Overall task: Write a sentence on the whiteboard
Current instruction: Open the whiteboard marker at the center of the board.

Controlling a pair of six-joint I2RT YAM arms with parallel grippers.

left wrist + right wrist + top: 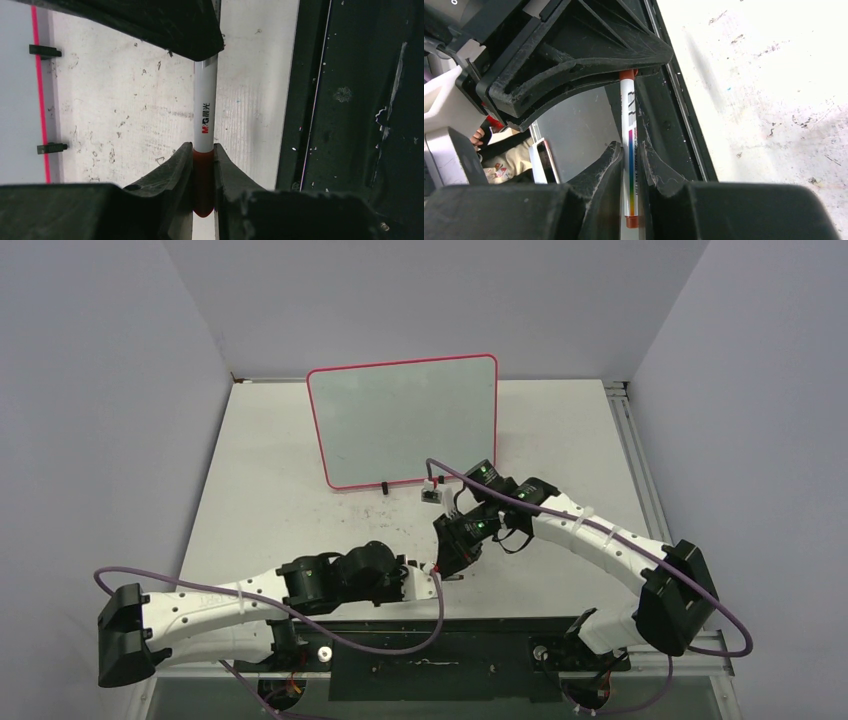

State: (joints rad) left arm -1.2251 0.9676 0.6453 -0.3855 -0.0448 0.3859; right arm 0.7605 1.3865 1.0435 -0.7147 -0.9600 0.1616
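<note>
In the top view the whiteboard [400, 420] stands at upper centre, its surface blank, with no sentence on it. The left gripper [428, 572] and right gripper [452, 560] meet below it at centre frame, well apart from the board, with the marker [438, 570] between them. In the left wrist view the left fingers [175, 170] are pressed onto the red cap [203, 185] at lower centre, and the white barrel [204, 115] runs up into the right gripper. The board's pink rim [41, 100] and 2 clip feet [45, 50] sit at the left edge. In the right wrist view the right fingers [606, 165] pinch the barrel at lower centre. The step looks to be uncapping. The next move calls for the 2 arms to pull straight apart along the marker, with both grips firm.
</note>
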